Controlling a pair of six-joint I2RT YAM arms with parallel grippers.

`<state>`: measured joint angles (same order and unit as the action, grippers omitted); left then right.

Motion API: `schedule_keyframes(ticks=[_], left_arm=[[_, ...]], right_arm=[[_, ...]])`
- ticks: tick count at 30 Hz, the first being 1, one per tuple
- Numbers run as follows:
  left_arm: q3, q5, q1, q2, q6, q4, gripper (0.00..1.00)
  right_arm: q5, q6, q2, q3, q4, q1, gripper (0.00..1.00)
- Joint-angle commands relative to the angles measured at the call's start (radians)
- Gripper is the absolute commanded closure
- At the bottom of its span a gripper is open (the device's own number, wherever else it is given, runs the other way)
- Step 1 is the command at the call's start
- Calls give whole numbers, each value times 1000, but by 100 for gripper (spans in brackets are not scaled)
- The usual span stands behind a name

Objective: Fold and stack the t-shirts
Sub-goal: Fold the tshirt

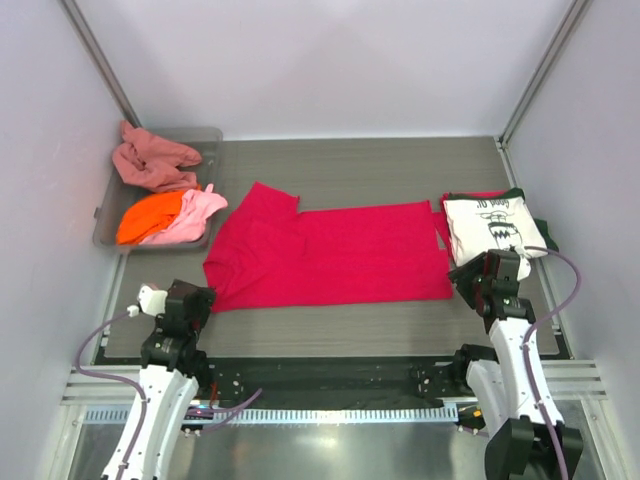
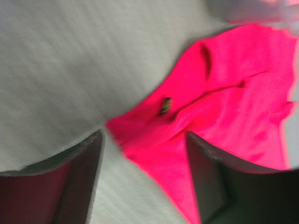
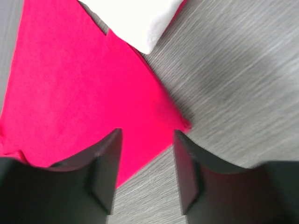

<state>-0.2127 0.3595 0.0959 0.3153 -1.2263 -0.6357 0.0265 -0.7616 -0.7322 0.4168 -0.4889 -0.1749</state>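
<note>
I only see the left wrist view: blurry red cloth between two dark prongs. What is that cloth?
Observer: A red t-shirt, lying flat across the table in the top view.
Operator: Are there other shirts?
Observer: Yes, a cream printed shirt lies folded at the red one's right end.
Operator: What about the other arm?
Observer: The right tool stands open above the red shirt's near right corner.

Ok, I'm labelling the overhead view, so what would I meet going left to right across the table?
grey bin holding the orange shirt → light pink shirt → crimson t-shirt → cream printed t-shirt
</note>
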Motion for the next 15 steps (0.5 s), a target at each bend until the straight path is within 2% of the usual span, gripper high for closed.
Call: schedule_keyframes(ticks=[1, 3, 7, 8, 11, 13, 14, 15], left_arm=[[-68, 47, -4, 19, 17, -102, 22], [-138, 35, -4, 51, 71, -91, 20], [-269, -31, -5, 169, 224, -53, 19], [-292, -45, -4, 220, 250, -44, 19], [-384, -68, -4, 299, 327, -33, 19], [-424, -134, -2, 332, 379, 17, 17], [-435, -164, -2, 367, 402, 34, 15], [-439, -204, -1, 389, 418, 94, 2]], right_arm=[[-80, 1, 65, 31, -74, -6, 43], [-77, 24, 80, 49, -74, -6, 34], [-40, 111, 4, 166, -60, -3, 35], [10, 128, -18, 181, -48, 0, 36], [15, 165, -110, 241, -28, 23, 37], [24, 192, -177, 283, -2, 35, 37], [44, 200, -199, 298, 10, 41, 36], [56, 209, -222, 322, 25, 54, 36]])
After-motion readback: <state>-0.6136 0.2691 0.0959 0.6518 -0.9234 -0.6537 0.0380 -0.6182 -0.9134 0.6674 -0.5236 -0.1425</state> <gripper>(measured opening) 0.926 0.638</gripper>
